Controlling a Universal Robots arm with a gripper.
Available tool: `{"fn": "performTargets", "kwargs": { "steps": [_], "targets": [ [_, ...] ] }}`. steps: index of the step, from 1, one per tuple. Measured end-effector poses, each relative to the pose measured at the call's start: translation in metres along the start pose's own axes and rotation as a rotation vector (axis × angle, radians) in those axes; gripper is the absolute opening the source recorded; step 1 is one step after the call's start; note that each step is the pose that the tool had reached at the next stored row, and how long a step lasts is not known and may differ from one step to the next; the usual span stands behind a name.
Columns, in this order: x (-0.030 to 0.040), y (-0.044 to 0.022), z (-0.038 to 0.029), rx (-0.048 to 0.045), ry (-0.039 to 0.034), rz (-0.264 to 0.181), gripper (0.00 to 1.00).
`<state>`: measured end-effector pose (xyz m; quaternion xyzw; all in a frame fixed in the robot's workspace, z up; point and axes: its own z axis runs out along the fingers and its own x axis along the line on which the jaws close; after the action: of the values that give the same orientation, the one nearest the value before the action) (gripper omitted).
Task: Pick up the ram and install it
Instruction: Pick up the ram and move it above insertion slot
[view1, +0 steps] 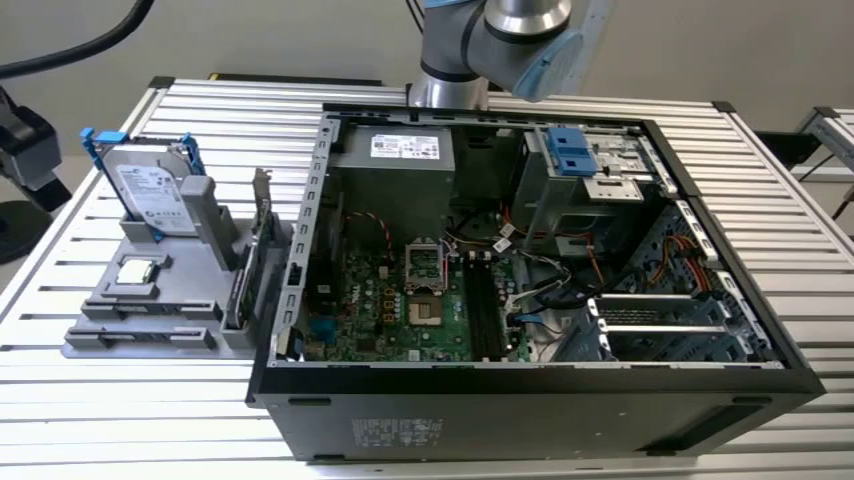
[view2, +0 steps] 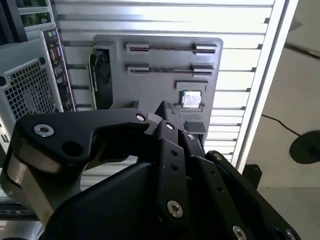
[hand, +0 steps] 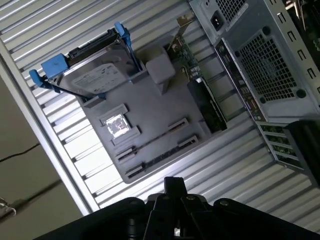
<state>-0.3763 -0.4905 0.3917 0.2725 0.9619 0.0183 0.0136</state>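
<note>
On the exterior view's left, the gray plastic holder (view1: 180, 285) seems to keep the ram (hand: 150, 136), a thin dark strip edge-up along a slot. My hand (hand: 172, 184) hangs above it; its fingers are together.

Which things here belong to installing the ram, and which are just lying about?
Belong to the job:
gripper
open computer case
long memory slots on its motherboard

Just lying about, on the grey tray:
hard drive in its blue bracket
square CPU chip
upright expansion card
</note>
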Motion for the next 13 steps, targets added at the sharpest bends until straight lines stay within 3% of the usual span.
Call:
{"fn": "performTargets", "kwargs": {
  "steps": [13],
  "targets": [
    [0.0,0.0,0.0,0.0033,-0.0062,0.167,0.0]
  ]
}}
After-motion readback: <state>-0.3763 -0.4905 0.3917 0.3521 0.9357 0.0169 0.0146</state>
